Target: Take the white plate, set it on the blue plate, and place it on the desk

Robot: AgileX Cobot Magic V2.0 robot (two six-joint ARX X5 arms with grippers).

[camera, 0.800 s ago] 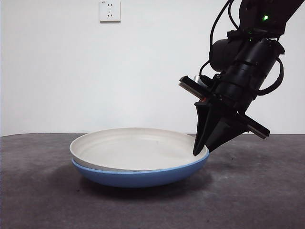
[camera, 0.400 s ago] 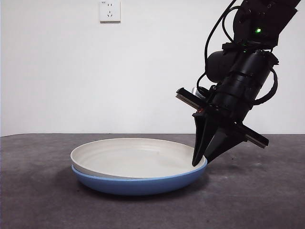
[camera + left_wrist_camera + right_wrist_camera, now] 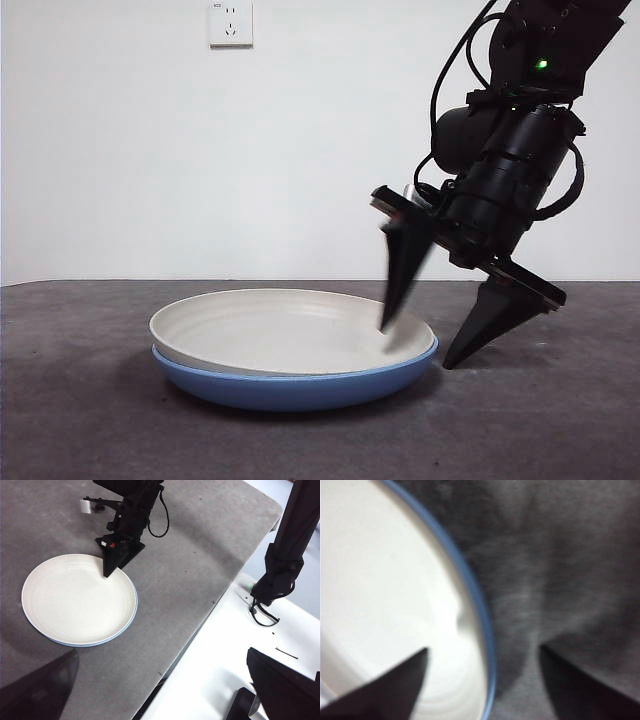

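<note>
The white plate (image 3: 270, 330) lies nested inside the blue plate (image 3: 290, 388), which rests flat on the desk (image 3: 540, 420). My right gripper (image 3: 415, 347) is open at the plates' right rim, one jaw over the white plate's inside and the other outside above the desk. In the right wrist view the white plate (image 3: 385, 580) and the blue rim (image 3: 470, 585) run between the open jaws of the right gripper (image 3: 485, 680). My left gripper (image 3: 165, 700) is open and empty, high above the table's edge, far from the white plate (image 3: 75, 600).
A wall socket (image 3: 230, 22) is on the white wall behind. The left wrist view shows the table's edge (image 3: 200, 625), a white base surface (image 3: 215, 670) beyond it, and a black arm column (image 3: 285, 555).
The right gripper's jaws have opened and let go of the white plate's rim. The plates, tilted up at the right a second ago, now lie flat.
</note>
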